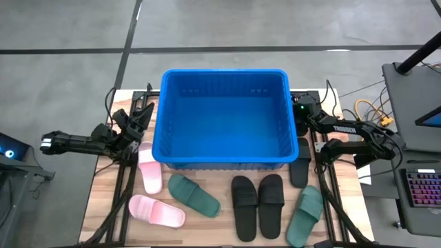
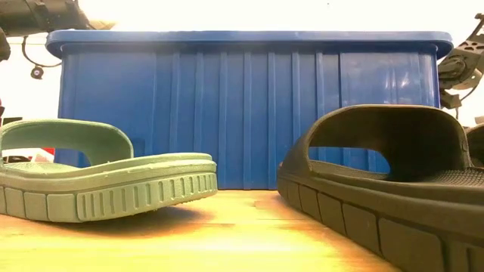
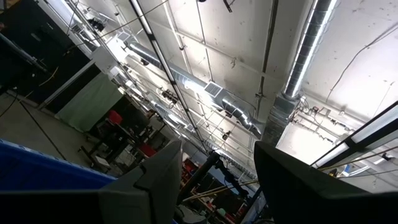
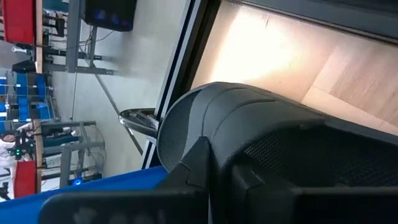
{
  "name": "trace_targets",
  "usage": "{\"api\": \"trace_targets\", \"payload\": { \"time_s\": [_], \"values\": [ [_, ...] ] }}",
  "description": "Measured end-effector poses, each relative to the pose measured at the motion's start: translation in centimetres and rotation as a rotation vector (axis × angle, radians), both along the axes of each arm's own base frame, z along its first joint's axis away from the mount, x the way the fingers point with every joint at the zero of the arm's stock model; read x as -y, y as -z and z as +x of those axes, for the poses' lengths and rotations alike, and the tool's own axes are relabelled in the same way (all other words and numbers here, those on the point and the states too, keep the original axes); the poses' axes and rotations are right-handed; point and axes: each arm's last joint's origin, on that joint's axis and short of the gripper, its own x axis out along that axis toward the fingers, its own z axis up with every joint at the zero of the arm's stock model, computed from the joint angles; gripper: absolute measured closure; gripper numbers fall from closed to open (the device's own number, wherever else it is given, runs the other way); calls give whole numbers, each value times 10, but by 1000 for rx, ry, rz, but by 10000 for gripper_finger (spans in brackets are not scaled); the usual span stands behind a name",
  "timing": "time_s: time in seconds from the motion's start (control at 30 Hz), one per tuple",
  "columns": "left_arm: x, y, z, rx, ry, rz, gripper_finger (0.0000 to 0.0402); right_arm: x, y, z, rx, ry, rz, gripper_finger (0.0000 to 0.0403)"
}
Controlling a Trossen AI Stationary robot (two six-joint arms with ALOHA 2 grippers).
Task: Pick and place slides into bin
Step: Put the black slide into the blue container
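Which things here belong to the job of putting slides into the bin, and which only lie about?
Job:
- bin
- pink slides
- green slides
- black slides
- right claw, shut next to a black slide beside the bin
- left claw, waiting left of the bin

Lying about:
- keyboard
- yellow cables

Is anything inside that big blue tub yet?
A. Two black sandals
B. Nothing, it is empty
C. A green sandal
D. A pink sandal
B: seen from above, the blue tub shows only its bare floor, and the pink, green and black slides all lie on the table outside it.
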Motion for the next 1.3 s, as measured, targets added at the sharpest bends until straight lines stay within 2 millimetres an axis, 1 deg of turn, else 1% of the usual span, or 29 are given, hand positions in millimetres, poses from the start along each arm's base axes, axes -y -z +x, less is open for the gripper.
{"api": "trace_targets", "payload": {
  "time_s": [0.13,0.23,0.4,0.5,0.63,0.87,1.0,1.13,1.3],
  "values": [
    [0,0,0,-3,0,0,217,-1,-3,0,11,-5,-14,392],
    [0,0,0,-1,0,0,217,0,-11,0,16,-19,-50,393],
    [0,0,0,-2,0,1,217,2,-33,1,-16,-52,-143,393],
    [0,0,0,-3,0,1,217,2,-43,1,-54,-64,-134,393],
    [0,0,0,-4,-1,1,217,2,-58,-1,-160,-82,-119,394],
    [0,0,1,-5,4,5,217,5,-100,1,-257,-112,-231,394],
    [0,0,1,-6,6,6,217,6,-120,1,-343,-133,-236,394],
    [0,1,1,-8,6,7,217,7,-134,1,-397,-148,-251,394],
    [0,1,1,-10,7,8,217,7,-146,0,-414,-160,-254,394]
  ]
}}
